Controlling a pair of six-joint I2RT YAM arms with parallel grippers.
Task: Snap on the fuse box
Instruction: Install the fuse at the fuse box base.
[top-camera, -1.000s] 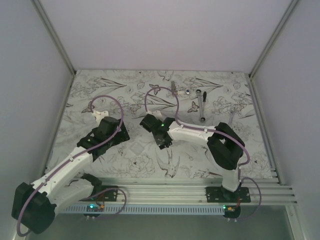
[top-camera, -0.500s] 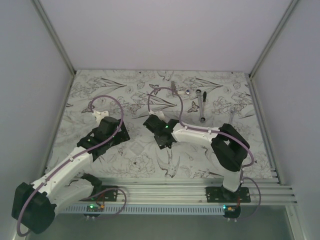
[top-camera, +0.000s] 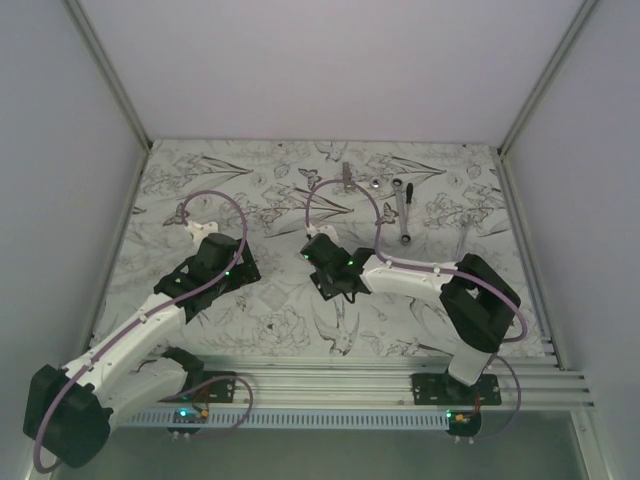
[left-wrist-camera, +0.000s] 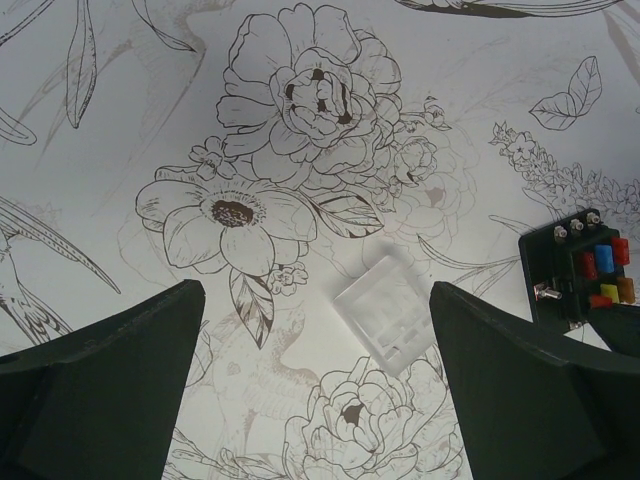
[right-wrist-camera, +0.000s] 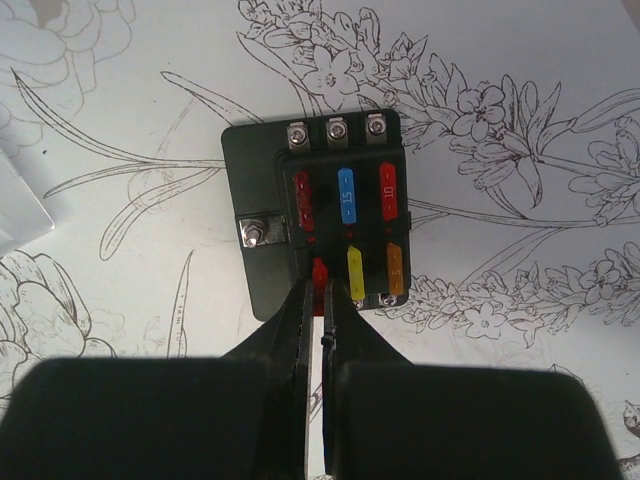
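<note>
R end effector (right-wrist-camera: 322, 286) shifted right.

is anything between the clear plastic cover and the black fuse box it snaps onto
Nothing lies on the table between the clear square plastic cover and the black square fuse box, but the right gripper sits closed at a red fuse on top, blocking the cover.

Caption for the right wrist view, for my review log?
Right gripper pinches a red fuse in the black fuse box on the floral table cover.

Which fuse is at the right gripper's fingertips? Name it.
The red fuse ending the near row in the fuse box, at the right gripper; the yellow fuse and orange fuse lie aside.
</note>
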